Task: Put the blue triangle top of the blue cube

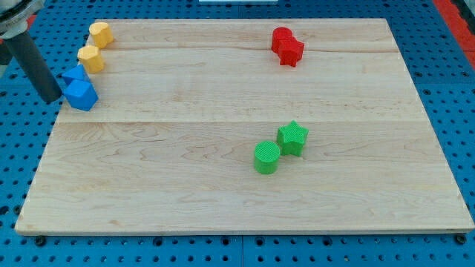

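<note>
Tool tip [52,99], a bare rod holding nothing, sits just left of the touching blue cube [82,94] and blue triangle [73,74] at the table [223,193] edge

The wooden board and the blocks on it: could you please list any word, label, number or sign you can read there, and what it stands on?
None: no text, number or sign shows on the wooden board, any coloured block, the dark rod or the blue perforated surface around it.
</note>
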Motion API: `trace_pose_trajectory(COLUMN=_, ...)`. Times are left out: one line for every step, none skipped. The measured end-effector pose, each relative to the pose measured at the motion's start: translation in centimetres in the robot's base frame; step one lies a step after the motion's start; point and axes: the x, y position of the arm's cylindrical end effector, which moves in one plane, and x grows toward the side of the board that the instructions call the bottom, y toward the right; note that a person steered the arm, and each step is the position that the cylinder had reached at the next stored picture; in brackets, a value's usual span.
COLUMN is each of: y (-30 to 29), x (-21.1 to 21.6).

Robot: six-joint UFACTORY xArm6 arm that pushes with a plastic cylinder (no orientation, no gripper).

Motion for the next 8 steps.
trace_pose_trajectory(y=0.0, x=-1.6)
trace_pose_trajectory(y=4.4, x=-0.5)
trace_pose_trajectory(y=11.5, x=5.8)
trace_pose_trajectory(y=5.5, x=6.2)
trace_pose_trajectory(y=0.1, x=1.3)
trace_pose_trajectory(y=0.0, x=-3.0)
trace_pose_trajectory(y=0.5, x=-7.0)
trace_pose_trajectory(y=4.8, x=-2.6)
